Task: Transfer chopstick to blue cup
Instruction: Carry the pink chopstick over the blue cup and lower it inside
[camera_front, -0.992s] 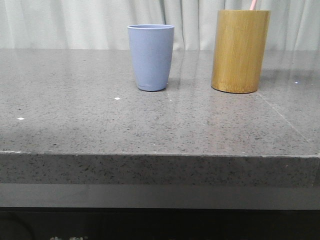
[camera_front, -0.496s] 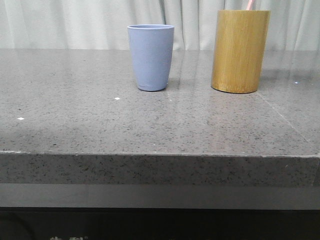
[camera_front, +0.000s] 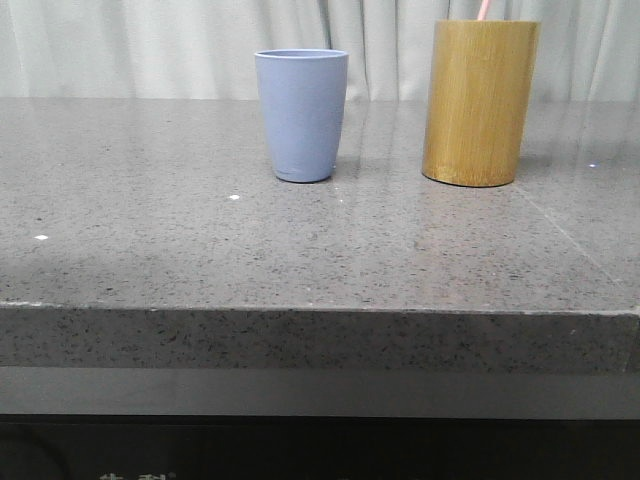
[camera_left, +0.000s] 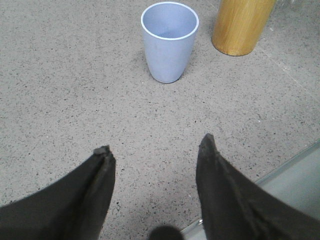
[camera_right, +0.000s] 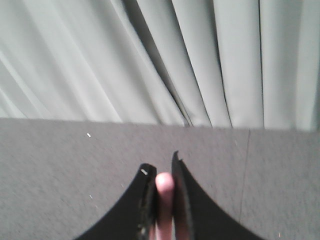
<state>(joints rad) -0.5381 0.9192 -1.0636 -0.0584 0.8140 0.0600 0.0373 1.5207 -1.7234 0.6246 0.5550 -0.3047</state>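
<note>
Right gripper (camera_right: 161, 192): clenched on chopstick (camera_right: 164, 200).
Left gripper (camera_left: 155, 150): released, holding nothing.
Advice: clear bamboo holder (camera_front: 480, 102); centre over blue cup (camera_front: 302, 115) near counter's (camera_front: 200, 250) back edge.

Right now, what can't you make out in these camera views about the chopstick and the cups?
1. Chopstick: in the front view the top edge cuts off its upper part and the bamboo holder hides the rest.
2. Chopstick tip, right wrist view: blurred, pinched in the right gripper; its length is covered.
3. Blue cup: its floor is only partly visible in the left wrist view.
4. Bamboo holder's top: cut off in the left wrist view.
</note>
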